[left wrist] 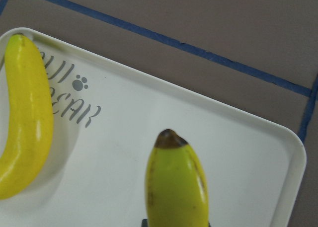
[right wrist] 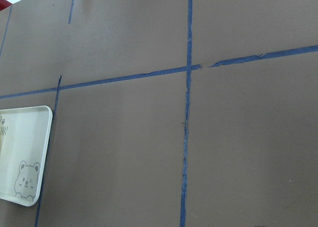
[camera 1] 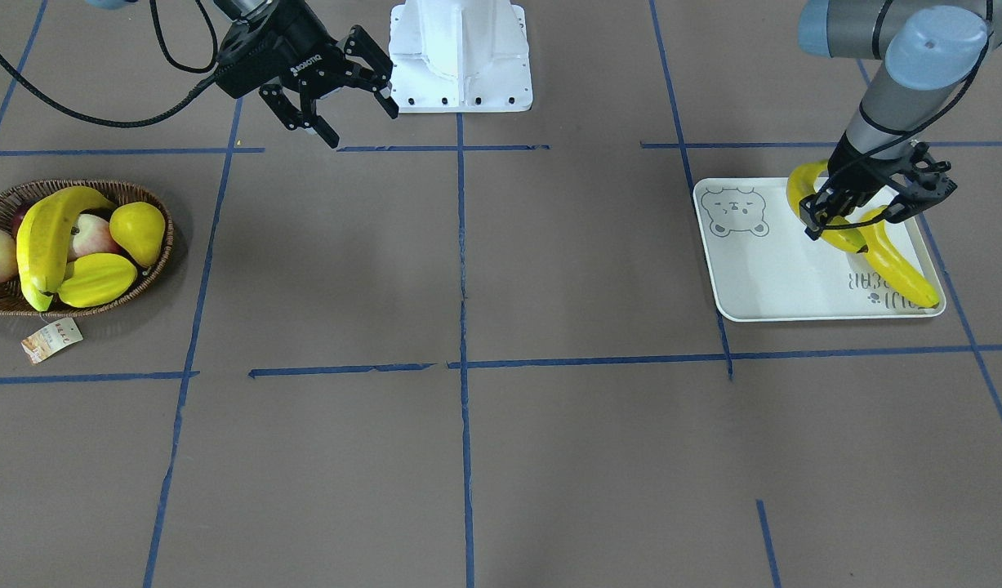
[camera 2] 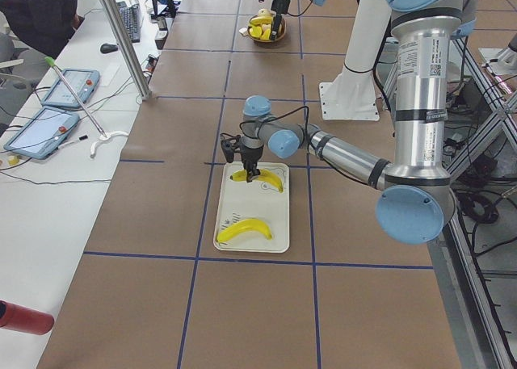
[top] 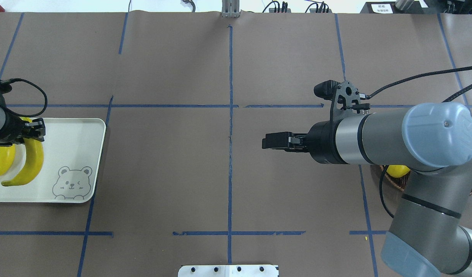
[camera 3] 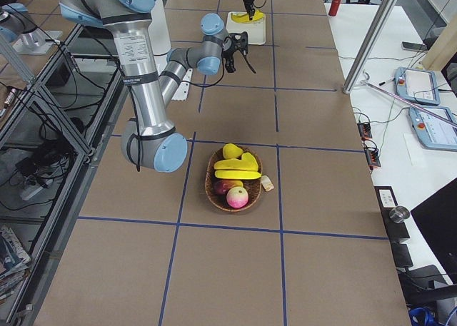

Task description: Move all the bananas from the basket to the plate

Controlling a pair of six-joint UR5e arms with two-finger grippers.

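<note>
The white bear plate [camera 1: 762, 278] lies at my left; it also shows in the overhead view [top: 74, 134]. One banana [camera 1: 901, 273] lies on it. My left gripper [camera 1: 848, 229] is shut on a second banana [top: 34, 161] and holds it low over the plate, as the left wrist view [left wrist: 176, 187] shows. The wicker basket [camera 1: 162, 245] at my right holds long yellow bananas [camera 1: 43, 245]; I cannot tell whether one or two. My right gripper [camera 1: 362, 126] is open and empty, in the air near the table's middle, far from basket and plate.
The basket also holds a yellow pear [camera 1: 139, 231], a yellow starfruit [camera 1: 96, 279] and reddish apples [camera 1: 92, 233]. Its paper tag [camera 1: 51, 339] lies on the table beside it. The white robot base [camera 1: 460, 57] stands at the table's edge. Blue tape lines cross the brown table.
</note>
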